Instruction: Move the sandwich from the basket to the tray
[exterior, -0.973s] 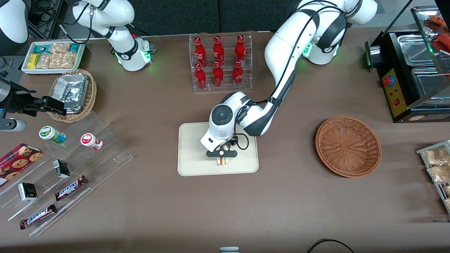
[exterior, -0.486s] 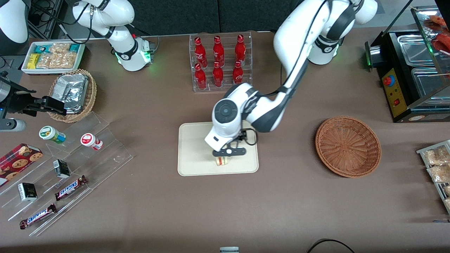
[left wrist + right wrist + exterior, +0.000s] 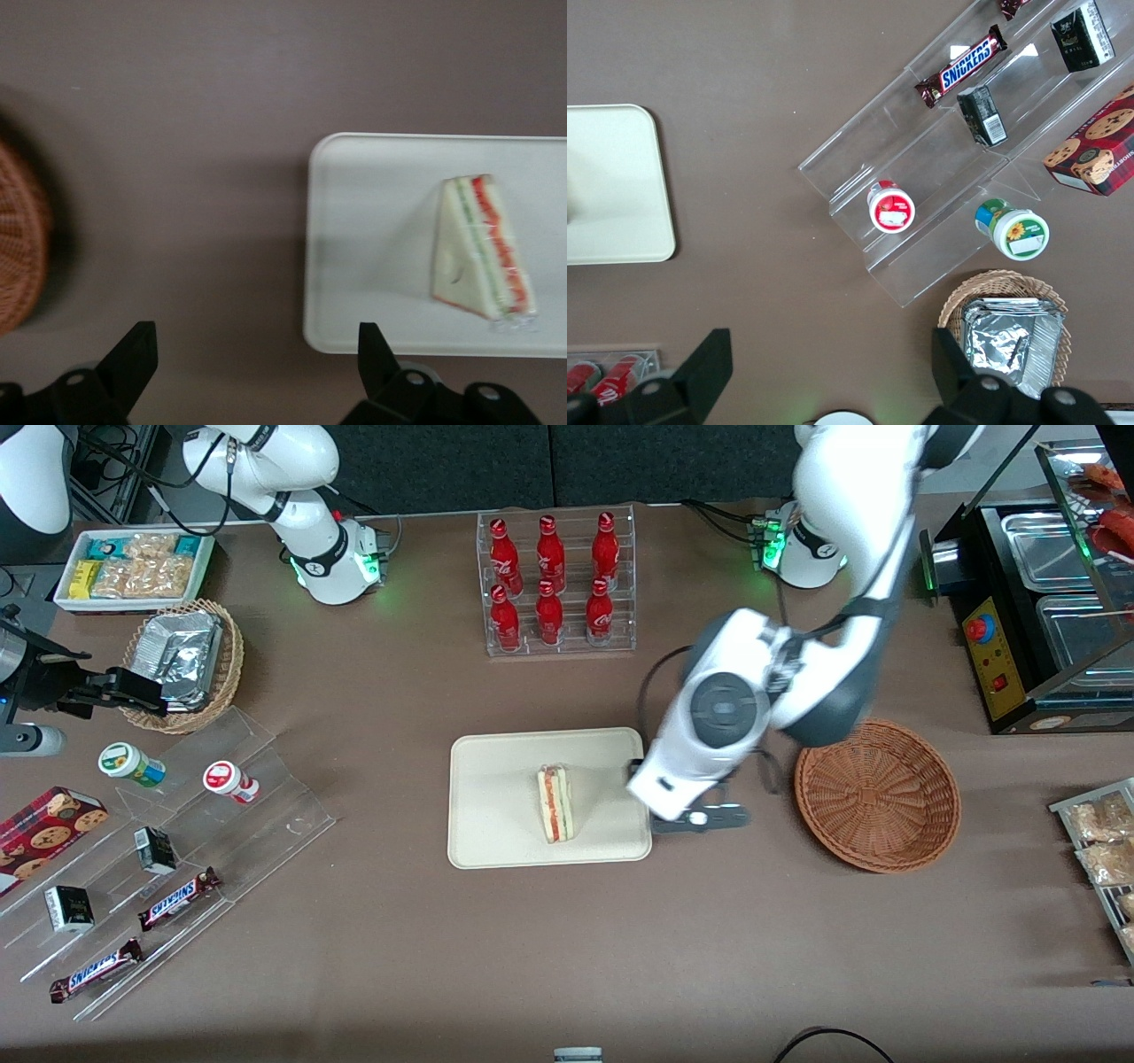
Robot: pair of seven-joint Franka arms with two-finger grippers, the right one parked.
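**Sandwich down on the tray, my jaws empty above the bare table**

My jaws were spread wide with nothing between them. In my own wrist view the two dark fingertips [image 3: 133, 350] stood well apart, framing only brown tabletop. My gripper [image 3: 700, 817] hung over the table [image 3: 372, 957] in the gap between the tray [image 3: 487, 766] and the basket [image 3: 877, 793], just beside the tray's short edge at the working arm's end and clear of both. I judged that a sensible place to be: raised and off to one side, I could not knock what I had come to deliver.

The sandwich [image 3: 555, 804] lay on the tray, up on one edge, its red and green filling along the cut edge plain to see. It sat near the middle of the tray, within the rim, with cream surface showing all round it. Nothing of mine touched it. Resting on edge like that, it seemed to me unlikely to tip or slide.

The wicker basket showed only its woven floor, with no food in it, and rested toward the working arm's end of the table, near me but apart.

From how things lay, I took the task to be done: sandwich out of the basket, on the tray, released. What remained, in my judgement, was only to draw clear.
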